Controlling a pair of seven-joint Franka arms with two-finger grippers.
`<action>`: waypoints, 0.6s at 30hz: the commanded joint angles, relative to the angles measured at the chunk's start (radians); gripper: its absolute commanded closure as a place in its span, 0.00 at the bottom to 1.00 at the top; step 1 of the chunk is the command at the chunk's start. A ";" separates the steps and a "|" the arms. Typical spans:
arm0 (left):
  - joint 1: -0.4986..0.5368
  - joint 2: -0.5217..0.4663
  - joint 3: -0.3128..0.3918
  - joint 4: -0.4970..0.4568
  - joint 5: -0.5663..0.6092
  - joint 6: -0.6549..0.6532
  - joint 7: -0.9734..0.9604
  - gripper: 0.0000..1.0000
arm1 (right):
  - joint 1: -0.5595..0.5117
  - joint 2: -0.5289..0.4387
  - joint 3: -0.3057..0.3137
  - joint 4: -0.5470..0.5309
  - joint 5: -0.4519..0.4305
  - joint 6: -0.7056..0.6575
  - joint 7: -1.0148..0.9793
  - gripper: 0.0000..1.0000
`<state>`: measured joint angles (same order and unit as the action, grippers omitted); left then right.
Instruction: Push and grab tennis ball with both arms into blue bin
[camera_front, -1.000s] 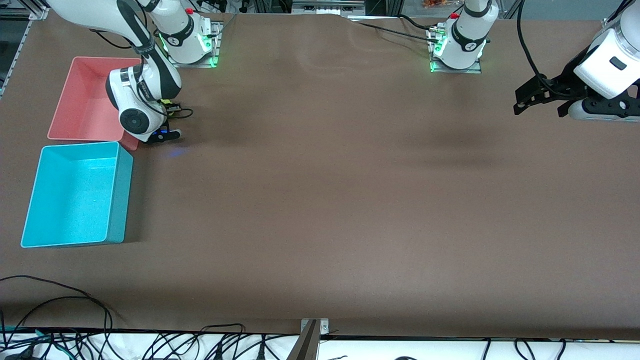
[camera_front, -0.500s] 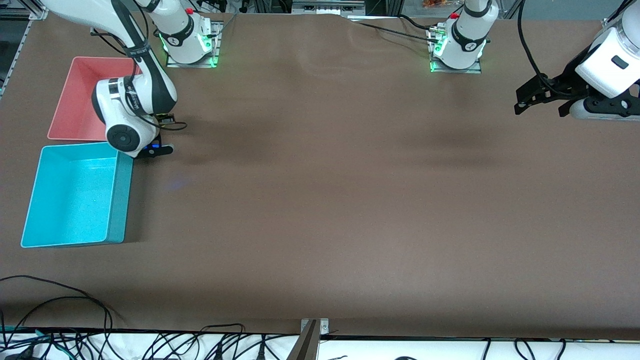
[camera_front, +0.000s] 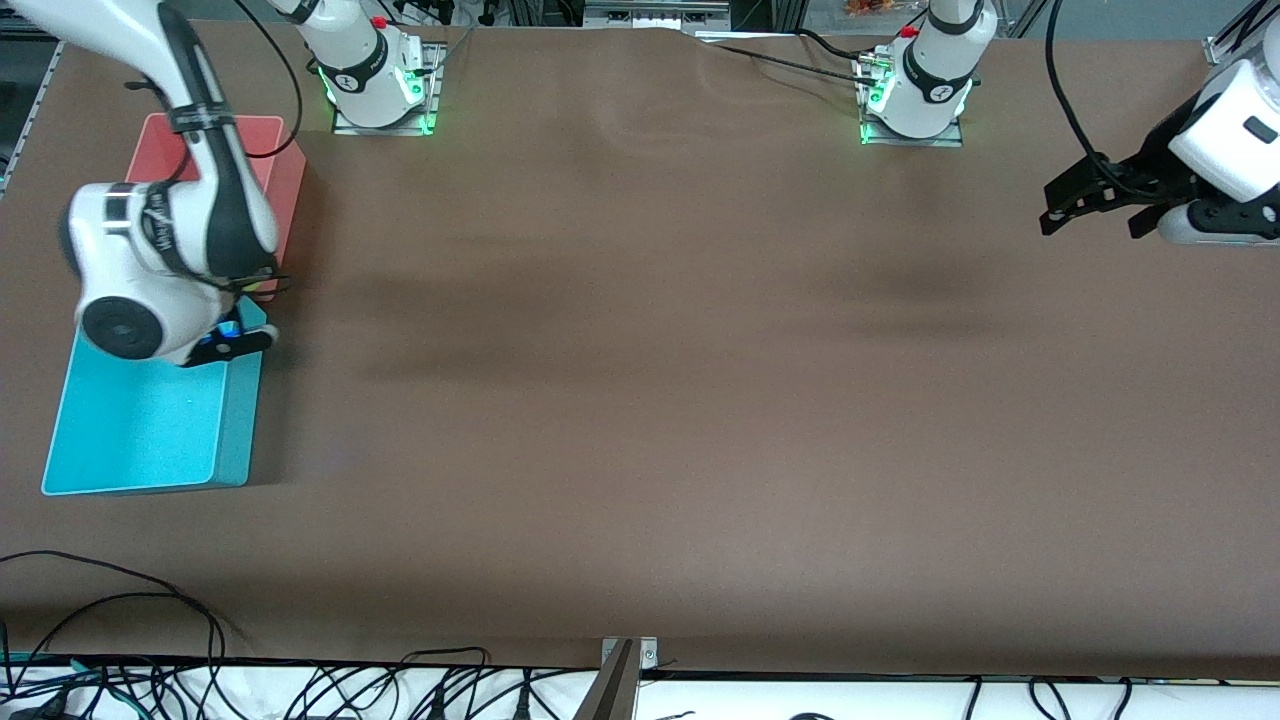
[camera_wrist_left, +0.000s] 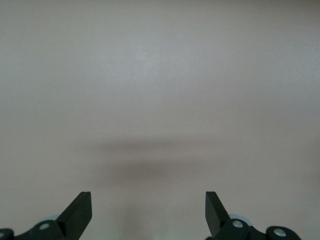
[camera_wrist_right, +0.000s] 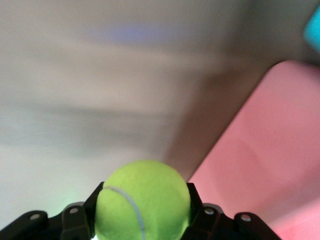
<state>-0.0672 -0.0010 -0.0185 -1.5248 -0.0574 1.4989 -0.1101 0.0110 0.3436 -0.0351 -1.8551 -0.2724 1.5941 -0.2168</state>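
Tennis ball (camera_wrist_right: 142, 200): held between the fingers of the right gripper (camera_wrist_right: 142, 222), which are closed on it; the right wrist view shows it seated deep between them. In the front view the ball itself is hidden under the right arm's wrist, which hangs over the corner of the blue bin (camera_front: 150, 440) nearest the pink-red bin (camera_front: 285, 170). The two bins stand almost touching at the right arm's end of the counter (camera_front: 640, 400).

Left gripper (camera_wrist_left: 148, 212): fingers spread apart, holding nothing, over bare counter at the left arm's end; this arm waits.

Risks, as judged:
- Release this close to the bin's corner may drop the ball on the rim, sending it onto the counter or into the pink-red bin.
- A release from height may let the ball bounce out.
- Descending here, the fingers could strike the bin wall and shift the bin.
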 joint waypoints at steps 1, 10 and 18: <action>0.009 0.038 0.002 0.060 -0.013 -0.012 -0.002 0.00 | -0.060 0.055 -0.002 0.086 -0.021 0.013 -0.119 0.49; 0.009 0.068 0.000 0.086 -0.012 -0.002 -0.002 0.00 | -0.112 0.152 -0.002 0.155 -0.010 0.104 -0.251 0.49; 0.012 0.073 0.000 0.087 -0.010 -0.002 -0.005 0.00 | -0.163 0.195 -0.002 0.157 0.013 0.164 -0.318 0.48</action>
<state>-0.0602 0.0521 -0.0164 -1.4794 -0.0574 1.5076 -0.1101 -0.1105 0.5013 -0.0454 -1.7351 -0.2778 1.7474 -0.4761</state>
